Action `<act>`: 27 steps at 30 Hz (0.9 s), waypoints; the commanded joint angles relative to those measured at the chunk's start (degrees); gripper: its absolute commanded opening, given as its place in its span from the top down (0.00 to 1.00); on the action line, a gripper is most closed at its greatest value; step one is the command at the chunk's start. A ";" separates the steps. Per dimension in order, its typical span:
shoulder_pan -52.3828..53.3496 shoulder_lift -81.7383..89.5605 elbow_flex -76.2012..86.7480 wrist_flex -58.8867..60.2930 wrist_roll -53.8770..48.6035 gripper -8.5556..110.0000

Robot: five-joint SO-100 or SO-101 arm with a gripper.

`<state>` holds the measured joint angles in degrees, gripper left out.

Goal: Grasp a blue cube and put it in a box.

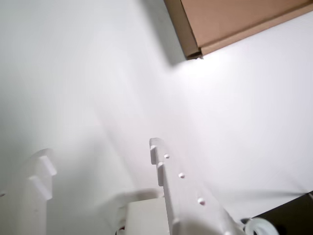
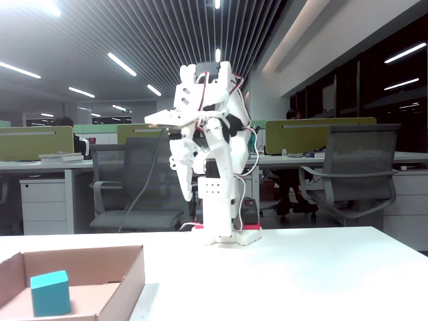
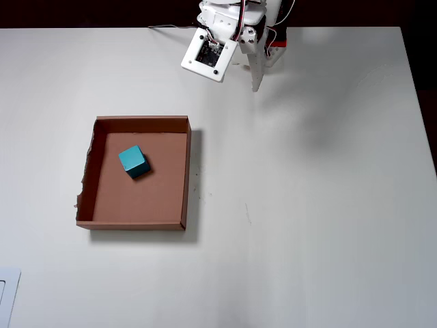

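Since the pincer (image 1: 100,159) hangs wide and empty above bare table (image 1: 254,122), nothing can drop from it, and the arm (image 2: 207,154) sits folded back near its base. Well away from the pincer, the cube (image 3: 133,162) already rests inside the box (image 3: 186,171), so the likeliest trouble is a needless reach that clips the near wall and shoves box and cube aside.

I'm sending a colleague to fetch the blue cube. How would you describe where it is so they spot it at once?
On the white table, find the shallow brown cardboard box in the left half of the overhead view. The blue cube sits inside, toward its upper left. It is the only thing in the box, and turquoise.
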<state>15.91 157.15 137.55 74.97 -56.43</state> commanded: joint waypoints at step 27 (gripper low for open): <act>-8.70 25.22 29.62 -3.25 -0.09 0.76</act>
<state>7.38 182.11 166.46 72.60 -56.60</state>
